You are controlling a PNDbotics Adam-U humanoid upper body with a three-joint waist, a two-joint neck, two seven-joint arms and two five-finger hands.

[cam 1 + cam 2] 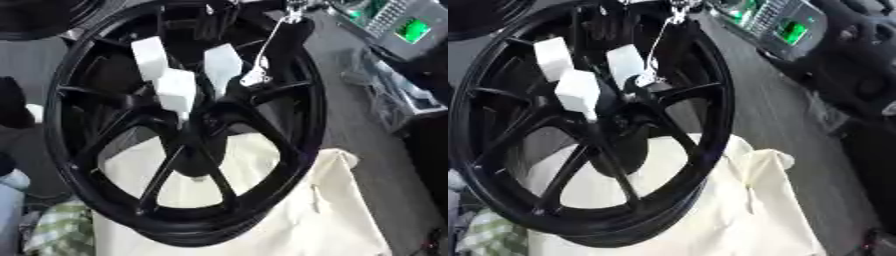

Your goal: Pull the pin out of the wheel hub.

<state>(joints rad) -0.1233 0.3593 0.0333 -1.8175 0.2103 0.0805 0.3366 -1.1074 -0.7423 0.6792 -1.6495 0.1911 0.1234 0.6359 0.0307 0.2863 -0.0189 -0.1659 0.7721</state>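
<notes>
Cream cloth [324,210] under black wheel [297,130] — grey floor [359,125] beyond

1. Black spoked wheel [184,135] seen tilted, filling most of the view.
2. Three white blocks [175,90] seen clustered at the hub.
3. Thin silver rod [267,47] seen running from the top toward the hub.
4. Cream cloth [297,210] seen under the near rim.
</notes>
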